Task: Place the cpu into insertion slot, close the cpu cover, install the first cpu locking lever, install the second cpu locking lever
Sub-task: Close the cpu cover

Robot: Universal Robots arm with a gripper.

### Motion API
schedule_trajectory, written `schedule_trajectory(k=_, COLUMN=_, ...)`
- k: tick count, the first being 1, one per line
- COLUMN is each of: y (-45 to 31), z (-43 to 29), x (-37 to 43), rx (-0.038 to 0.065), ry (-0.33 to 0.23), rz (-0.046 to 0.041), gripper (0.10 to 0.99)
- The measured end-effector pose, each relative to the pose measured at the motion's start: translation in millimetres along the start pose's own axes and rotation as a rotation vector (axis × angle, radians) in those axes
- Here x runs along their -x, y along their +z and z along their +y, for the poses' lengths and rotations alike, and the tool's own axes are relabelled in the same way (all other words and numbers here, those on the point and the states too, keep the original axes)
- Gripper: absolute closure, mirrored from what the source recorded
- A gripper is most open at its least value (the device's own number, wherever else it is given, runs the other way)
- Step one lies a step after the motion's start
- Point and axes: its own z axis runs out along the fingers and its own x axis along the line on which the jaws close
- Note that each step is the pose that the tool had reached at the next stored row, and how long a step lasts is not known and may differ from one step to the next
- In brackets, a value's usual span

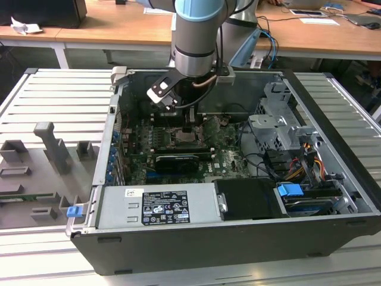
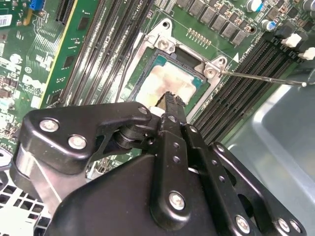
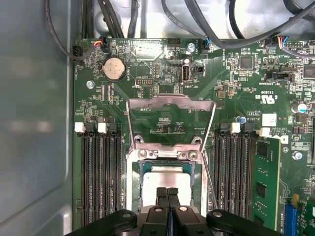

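You should treat the cpu (image 3: 170, 178) as light, stiff and fragile, gripping only its edges: it lies flat in the insertion slot (image 3: 203, 184), cpu cover (image 3: 170, 105) standing open, the gripper (image 3: 167, 191) just over it with fingers pressed together.

The cpu (image 3: 160, 177) lies in the slot (image 3: 132, 177), and my claw (image 3: 167, 191) hangs right over it. The cover (image 3: 170, 102) is swung open from one slot edge, between the slot and the coin cell (image 3: 113, 68). Memory slots (image 3: 98, 172) flank the slot on two opposite sides. In the exterior view the power supply (image 1: 158, 205) lies in front of the slot, the drive cage (image 1: 280, 125) to the exterior view's right of it.
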Motion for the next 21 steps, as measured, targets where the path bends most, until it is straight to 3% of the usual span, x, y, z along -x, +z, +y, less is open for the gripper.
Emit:
schedule_trajectory(k=4, y=-9.8, z=0.0, x=-0.8, rx=0.0, ry=0.0, rz=-0.0001, gripper=0.98)
schedule_trajectory(k=21, y=-34.0, z=-0.1, x=-2.2, rx=0.0, ry=0.0, rz=0.0, gripper=0.98)
